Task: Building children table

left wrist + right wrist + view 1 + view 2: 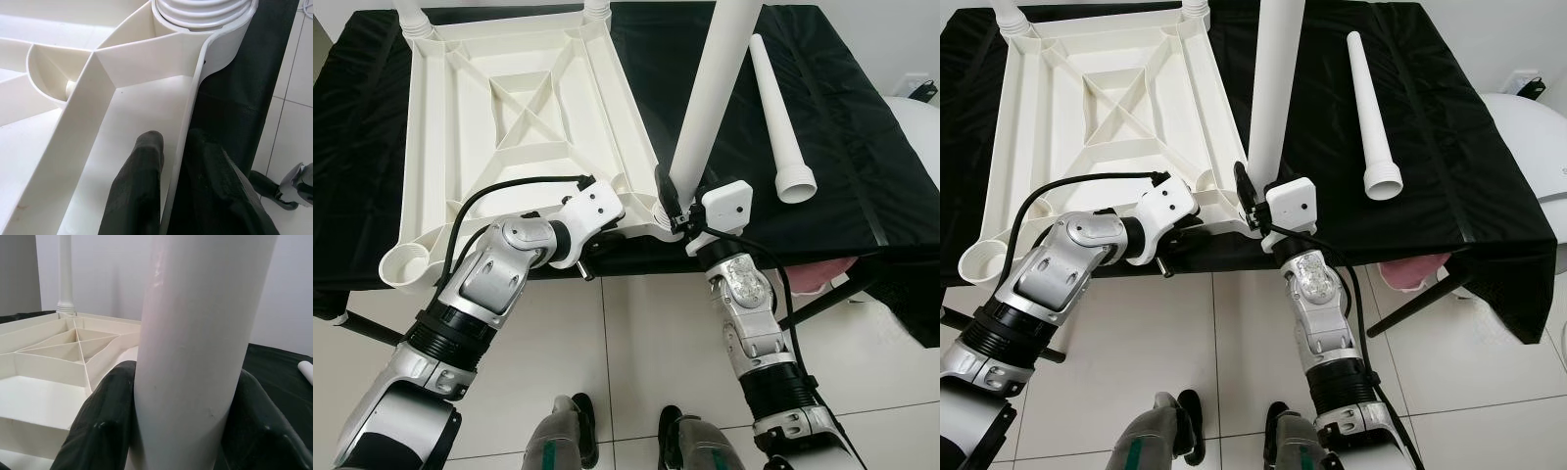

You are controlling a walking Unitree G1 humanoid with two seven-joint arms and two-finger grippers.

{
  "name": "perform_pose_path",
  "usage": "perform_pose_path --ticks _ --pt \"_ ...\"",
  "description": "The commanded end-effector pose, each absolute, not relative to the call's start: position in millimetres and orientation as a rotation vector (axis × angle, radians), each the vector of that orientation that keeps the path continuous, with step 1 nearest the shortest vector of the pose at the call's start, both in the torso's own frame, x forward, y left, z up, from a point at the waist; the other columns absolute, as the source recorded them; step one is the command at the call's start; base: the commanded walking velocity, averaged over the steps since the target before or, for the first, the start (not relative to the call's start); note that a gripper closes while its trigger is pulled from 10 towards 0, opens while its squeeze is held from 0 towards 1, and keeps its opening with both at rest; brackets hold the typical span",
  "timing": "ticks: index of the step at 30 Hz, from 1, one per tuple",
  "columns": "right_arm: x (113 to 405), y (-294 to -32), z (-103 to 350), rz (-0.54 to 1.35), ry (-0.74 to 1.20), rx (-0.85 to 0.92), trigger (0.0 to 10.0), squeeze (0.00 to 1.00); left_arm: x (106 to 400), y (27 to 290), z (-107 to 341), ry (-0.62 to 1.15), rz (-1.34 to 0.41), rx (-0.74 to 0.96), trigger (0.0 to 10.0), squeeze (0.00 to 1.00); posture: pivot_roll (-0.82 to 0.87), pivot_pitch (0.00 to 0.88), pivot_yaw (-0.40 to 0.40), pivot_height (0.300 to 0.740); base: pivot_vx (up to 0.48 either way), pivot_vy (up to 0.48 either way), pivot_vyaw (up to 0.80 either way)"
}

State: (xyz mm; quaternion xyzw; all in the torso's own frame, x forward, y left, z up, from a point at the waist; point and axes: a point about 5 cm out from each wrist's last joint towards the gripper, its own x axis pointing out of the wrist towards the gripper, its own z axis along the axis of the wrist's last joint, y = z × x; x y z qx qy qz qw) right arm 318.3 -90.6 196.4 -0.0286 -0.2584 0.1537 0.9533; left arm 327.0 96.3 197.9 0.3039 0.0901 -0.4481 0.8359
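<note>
A white plastic table top [431, 147] lies upside down on a black-covered table [862, 147]. Legs stand in its two far corners [414, 20] [597, 8]. A third white leg [710, 88] stands upright at the near right corner, and my right gripper [183, 396] is shut on it low down, its fingers [105, 406] on both sides. The leg's threaded end [205, 10] sits in the corner socket. My left gripper [173, 137] is shut on the table top's near rim, one finger inside the wall and one outside. A fourth leg [778, 117] lies loose on the cloth to the right. The near left socket [403, 264] holds nothing.
The black cloth hangs over the table's front edge above a white tiled floor [626, 333]. A white rounded object [1528, 147] stands at the far right, and something pink [1410, 269] shows under the cloth. My feet [578, 431] are at the bottom.
</note>
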Motion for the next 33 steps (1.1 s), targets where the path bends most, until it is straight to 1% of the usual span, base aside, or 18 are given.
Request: perform_pose_path --ticks 1,33 --pt "320.0 -103.4 170.3 0.241 -0.392 -0.063 10.0 0.0 322.7 84.4 215.2 0.099 -1.012 0.673 10.0 0.0 -0.07 0.215 -0.004 0.74 0.0 0.0 0.0" --pt "317.2 -97.4 168.0 0.115 -0.366 -0.067 10.0 0.0 322.3 82.4 216.0 0.091 -1.012 0.682 10.0 0.0 -0.07 0.203 -0.009 0.74 0.0 0.0 0.0"
